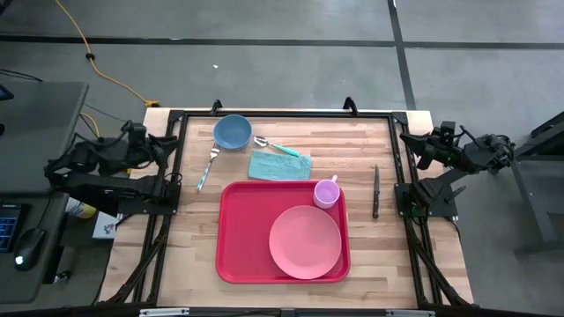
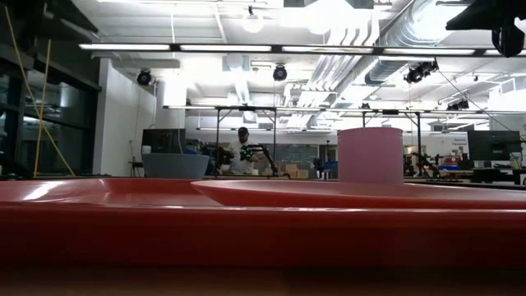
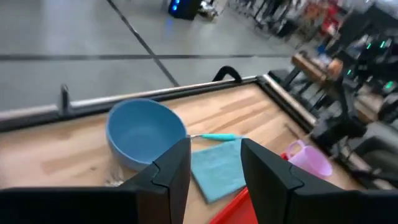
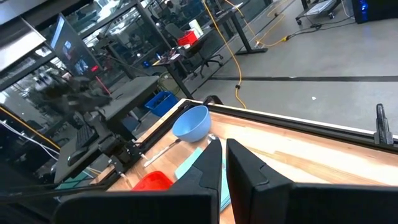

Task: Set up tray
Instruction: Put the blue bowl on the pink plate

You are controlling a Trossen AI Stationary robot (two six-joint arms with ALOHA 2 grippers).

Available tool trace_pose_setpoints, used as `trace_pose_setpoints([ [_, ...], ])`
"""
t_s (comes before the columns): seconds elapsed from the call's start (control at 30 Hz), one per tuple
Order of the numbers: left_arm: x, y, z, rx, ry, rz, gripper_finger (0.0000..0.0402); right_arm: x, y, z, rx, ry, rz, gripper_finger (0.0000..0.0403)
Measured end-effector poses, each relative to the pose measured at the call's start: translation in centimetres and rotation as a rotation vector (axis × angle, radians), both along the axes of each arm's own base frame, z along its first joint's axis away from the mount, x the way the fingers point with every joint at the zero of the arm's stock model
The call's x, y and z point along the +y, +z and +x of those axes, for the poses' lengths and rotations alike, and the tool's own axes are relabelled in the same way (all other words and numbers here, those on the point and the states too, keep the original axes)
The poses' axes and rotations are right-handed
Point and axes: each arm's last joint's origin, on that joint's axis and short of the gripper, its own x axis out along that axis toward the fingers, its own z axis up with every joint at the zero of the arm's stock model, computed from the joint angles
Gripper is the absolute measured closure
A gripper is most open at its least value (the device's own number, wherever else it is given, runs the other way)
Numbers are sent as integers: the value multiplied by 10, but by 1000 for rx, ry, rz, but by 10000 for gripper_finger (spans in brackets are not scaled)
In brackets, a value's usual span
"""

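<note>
The red tray (image 1: 238, 255) lies on the wooden table, near the front middle. On it rest a round pink plate (image 1: 305, 241) and a pink cup (image 1: 326, 192), the cup at the tray's far right corner. Beyond the tray lie a teal napkin (image 1: 279, 165), a blue bowl (image 1: 233, 131), a teal-handled spoon (image 1: 276, 146) and a fork (image 1: 207, 167). A knife (image 1: 375, 191) lies right of the tray. My left gripper (image 3: 214, 149) stands open at the table's left edge, holding nothing. My right gripper (image 4: 222, 146) is shut and empty at the right edge.
A black frame (image 1: 282, 113) runs around the tabletop, with both arm bases standing at its sides. A desk with a mouse (image 1: 26, 246) stands left of the table. Bare wood shows left of the tray and at the table's far right.
</note>
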Motion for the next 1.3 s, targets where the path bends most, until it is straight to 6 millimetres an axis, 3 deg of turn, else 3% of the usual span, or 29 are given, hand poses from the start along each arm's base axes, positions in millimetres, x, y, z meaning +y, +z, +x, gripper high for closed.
trace_pose_setpoints([
  [0.23, -3, -15, 14, -148, -121, 19, 227, 0, 0, 0, -6, 1, 3, 403],
  [0.33, -4, -9, 15, -192, -152, 63, 227, 1, 1, 1, -12, 14, 11, 403],
  [0.53, -4, 22, 13, -381, -183, 303, 227, 4, 5, 6, -15, 66, 11, 403],
  [0.77, 1, 21, 19, -86, 30, 340, 227, 12, 11, 20, 3, 103, -28, 403],
  [0.93, -1, 42, 20, -54, -79, 391, 227, 13, 9, 22, 24, 83, -33, 403],
  [1.17, -6, 83, -5, -272, -271, 564, 227, 12, 9, 21, 26, 79, -35, 403],
  [1.3, -13, 99, 12, -360, -467, 797, 227, 12, 9, 21, 29, 62, -48, 403],
])
